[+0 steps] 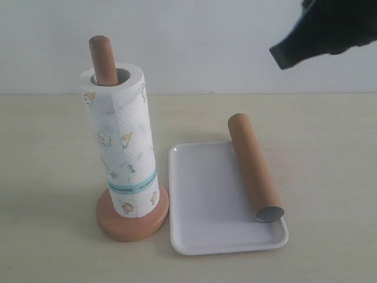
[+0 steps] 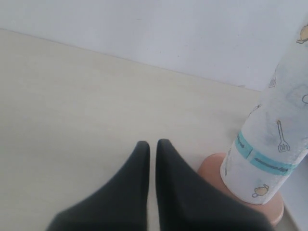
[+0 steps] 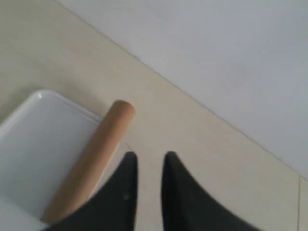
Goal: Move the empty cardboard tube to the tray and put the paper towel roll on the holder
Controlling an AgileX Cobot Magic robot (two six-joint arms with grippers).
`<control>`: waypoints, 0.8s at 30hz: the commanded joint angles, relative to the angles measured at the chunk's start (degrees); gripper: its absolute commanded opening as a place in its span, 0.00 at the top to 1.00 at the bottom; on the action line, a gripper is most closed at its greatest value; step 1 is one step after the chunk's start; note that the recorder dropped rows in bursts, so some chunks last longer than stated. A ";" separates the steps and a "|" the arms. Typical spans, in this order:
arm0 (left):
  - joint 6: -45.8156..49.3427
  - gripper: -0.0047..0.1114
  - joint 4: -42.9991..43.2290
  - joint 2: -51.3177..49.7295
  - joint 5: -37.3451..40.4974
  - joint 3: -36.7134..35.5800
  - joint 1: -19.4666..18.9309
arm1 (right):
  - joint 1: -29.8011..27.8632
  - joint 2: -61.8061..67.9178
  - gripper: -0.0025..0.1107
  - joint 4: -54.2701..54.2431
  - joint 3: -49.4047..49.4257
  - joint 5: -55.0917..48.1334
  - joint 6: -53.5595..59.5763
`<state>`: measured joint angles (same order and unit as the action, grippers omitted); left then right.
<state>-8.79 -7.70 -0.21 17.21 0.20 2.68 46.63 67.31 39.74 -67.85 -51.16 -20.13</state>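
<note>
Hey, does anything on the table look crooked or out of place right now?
Slightly. The cardboard tube lies along the tray's right edge, its far end sticking out past the rim. The paper towel roll leans a little on the holder.

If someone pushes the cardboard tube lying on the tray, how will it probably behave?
The empty cardboard tube would probably roll easily: it is a round cylinder lying on its side on the smooth tray. Being hollow, it is likely light. Its far end overhangs the rim, so it might slide off.
</note>
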 commanded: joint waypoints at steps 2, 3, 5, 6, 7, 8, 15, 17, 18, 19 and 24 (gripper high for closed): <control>0.32 0.92 -0.46 0.21 -0.68 -0.20 -0.14 | -0.30 -0.08 0.95 0.61 -0.21 -7.11 1.13; 0.32 0.92 -0.46 0.21 -0.68 -0.20 -0.14 | -0.30 -0.08 0.95 0.61 -0.21 -7.25 1.13; 0.32 0.92 -0.46 0.21 -0.68 -0.20 -0.14 | -0.30 -0.08 0.95 0.61 -0.21 -7.36 1.13; 0.32 0.92 -0.46 0.21 -0.68 -0.20 -0.14 | -0.30 -0.08 0.95 0.61 -0.21 -7.36 1.23; 0.32 0.92 -0.46 0.21 -0.68 -0.20 -0.14 | -0.30 -0.08 0.95 0.61 -0.21 -7.36 1.23; 0.32 0.92 -0.46 0.21 -0.68 -0.20 -0.14 | -0.30 -0.08 0.95 0.61 -0.21 -7.36 1.23; 0.32 0.92 -0.46 0.21 -0.68 -0.20 -0.14 | -0.30 -0.08 0.95 0.61 -0.21 -6.92 0.77; 0.32 0.92 -0.46 0.21 -0.68 -0.20 -0.14 | -0.30 -0.08 0.95 0.61 -0.21 -6.92 0.77; 0.32 0.92 -0.46 0.21 -0.68 -0.20 -0.14 | -0.30 -0.08 0.95 0.61 -0.21 -6.92 0.77; 0.32 0.92 -0.46 0.21 -0.68 -0.20 -0.14 | -0.30 -0.08 0.95 0.61 -0.21 -6.92 0.77; 0.32 0.92 -0.46 0.21 -0.68 -0.20 -0.14 | -0.30 -0.08 0.95 0.61 -0.21 -6.92 0.77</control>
<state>-8.79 -7.70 -0.21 17.21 0.20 2.68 46.63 67.31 39.74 -67.85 -58.01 -19.24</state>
